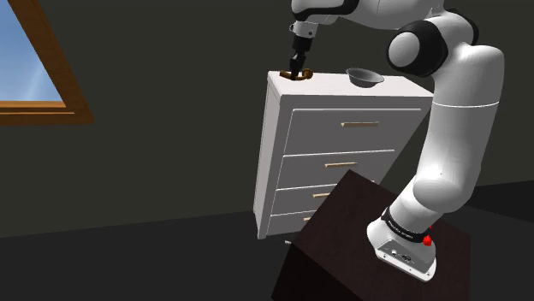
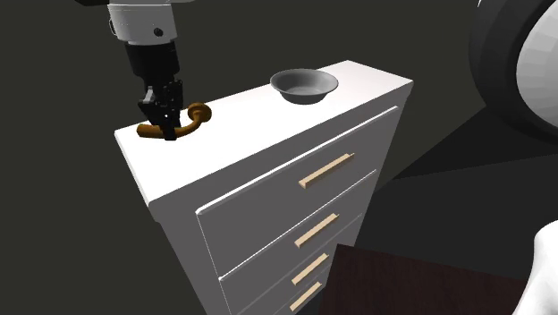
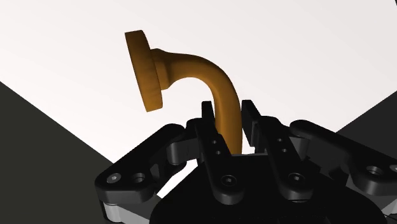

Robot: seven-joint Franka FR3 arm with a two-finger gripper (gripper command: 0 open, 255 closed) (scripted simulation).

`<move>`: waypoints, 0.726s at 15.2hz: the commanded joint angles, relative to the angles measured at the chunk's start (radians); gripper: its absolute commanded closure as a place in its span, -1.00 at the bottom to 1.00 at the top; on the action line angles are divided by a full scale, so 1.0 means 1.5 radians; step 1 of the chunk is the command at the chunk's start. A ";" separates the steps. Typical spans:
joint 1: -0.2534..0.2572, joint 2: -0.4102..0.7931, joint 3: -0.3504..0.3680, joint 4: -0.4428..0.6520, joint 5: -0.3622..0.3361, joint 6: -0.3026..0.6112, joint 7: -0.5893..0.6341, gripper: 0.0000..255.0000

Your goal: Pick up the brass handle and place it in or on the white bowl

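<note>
Above the dresser top (image 2: 259, 121), the end effector (image 3: 228, 111) clamps the orange-brown handle (image 3: 191, 63) by its stem.

Atop dresser (image 2: 259, 125), handle (image 2: 198, 113) and bowl (image 2: 304, 86) apart

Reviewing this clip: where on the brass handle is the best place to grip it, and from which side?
Grip the brass handle on its slim curved bar, from above, straddling it. It lies on the dresser top, and the round end plate looks too wide. The gripper clasps the bar that way.
</note>
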 commanded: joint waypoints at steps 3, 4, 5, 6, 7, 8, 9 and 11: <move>-0.002 0.001 0.000 0.020 0.000 -0.018 0.002 1.00; -0.003 0.002 0.000 0.030 0.000 -0.028 0.003 1.00; -0.004 0.004 -0.001 0.041 0.000 -0.037 0.004 1.00; -0.005 0.005 -0.001 0.053 0.001 -0.047 0.004 1.00; -0.006 0.007 -0.001 0.064 0.001 -0.057 0.005 1.00; -0.007 0.009 -0.001 0.076 0.001 -0.067 0.006 1.00; -0.008 0.011 -0.001 0.088 0.002 -0.077 0.007 1.00; -0.011 0.016 -0.001 0.115 0.003 -0.098 0.009 1.00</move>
